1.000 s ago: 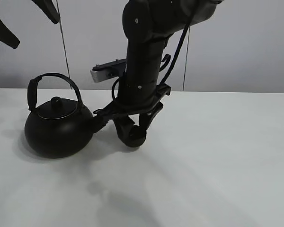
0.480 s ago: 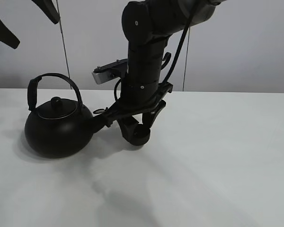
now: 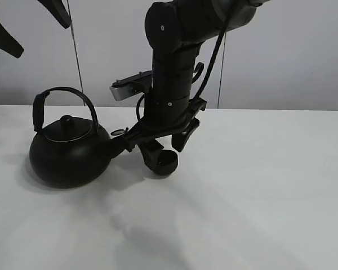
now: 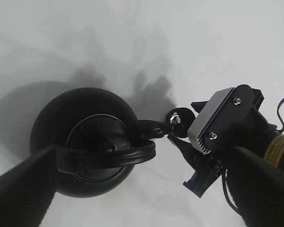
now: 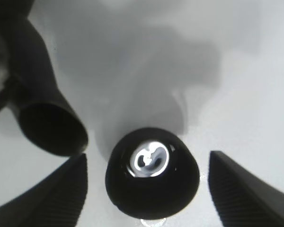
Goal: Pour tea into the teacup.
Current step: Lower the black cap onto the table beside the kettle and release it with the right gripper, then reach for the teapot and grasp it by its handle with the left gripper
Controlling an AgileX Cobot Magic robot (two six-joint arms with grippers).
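Two grippers are mine, and both stand open. My right gripper (image 5: 147,156) reaches across the middle and hangs low over the white table (image 3: 270,197). Its fingers (image 5: 57,194) are parted with the teacup (image 5: 151,182) between them. From the wrist I see a sliver of table on either side of the cup, so neither finger touches it. The teacup stands upright on the table, just beside the tip of the spout (image 5: 49,127), on the side away from the kettle's body. Something bright glints inside its bowl; whether that is liquid I cannot tell. The kettle (image 3: 70,157) sits on the table on my left side, with its lid (image 3: 67,130) on, its arched handle (image 3: 65,90) raised above it and its spout pointing toward the cup. My left gripper (image 3: 40,39) hangs well above the kettle, touching nothing, jaws spread wide. Its wrist camera looks down on the kettle's lid and handle.
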